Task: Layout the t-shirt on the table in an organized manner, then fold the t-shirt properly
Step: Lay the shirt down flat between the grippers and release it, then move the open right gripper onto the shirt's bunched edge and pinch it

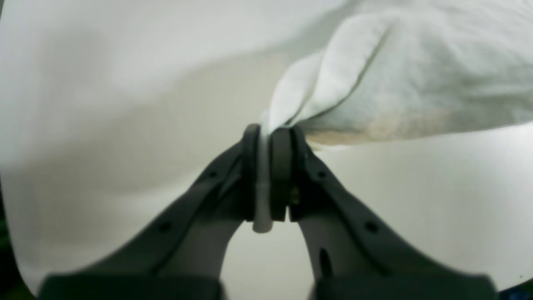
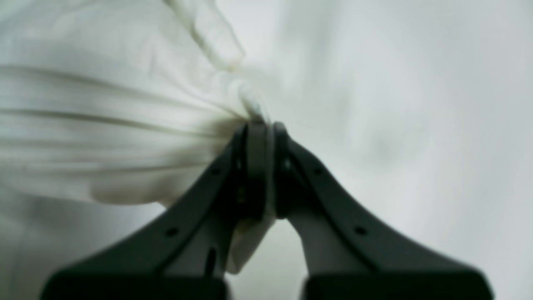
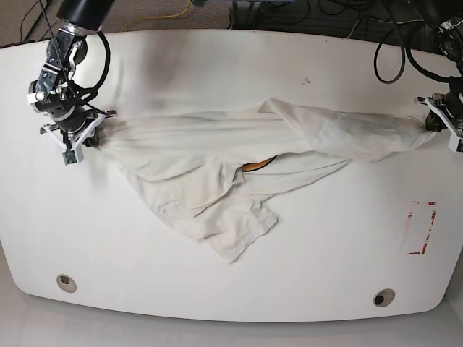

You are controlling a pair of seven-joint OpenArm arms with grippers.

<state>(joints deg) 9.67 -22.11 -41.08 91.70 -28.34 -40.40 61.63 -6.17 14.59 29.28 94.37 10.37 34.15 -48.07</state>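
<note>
Cables (image 3: pixel 394 54) coiled at the far edge behind both arms, off the cloth; red tape rectangle (image 3: pixel 422 228) on the near side below the left arm, well apart from the fabric; two grey grommet holes (image 3: pixel 66 282) close to the near rim, uncovered. Stretched across the middle of the table (image 3: pixel 217 65): the t-shirt (image 3: pixel 217 144), pulled into a long twisted band between the two arms, with a loose flap sagging toward the near edge and a sliver of orange print (image 3: pixel 259 165) peeking from under a fold. Right gripper (image 2: pixel 266 166) clenched on a bunched corner at the base view's left end, pleats fanning away from the pinch. Left gripper (image 1: pixel 268 175) clamped on a thin hem at the base view's right end, cloth squeezed between the pads and sticking out behind them. Only from the wrist views: the pinch itself and the creases radiating from it, blurred in the right one. Only from the base view: the full span, the sagging flap, the tape and holes. Left arm close to the table's side edge; right arm near the opposite side edge. Bare white surface wide open along the near side and beyond the band toward the far edge.
</note>
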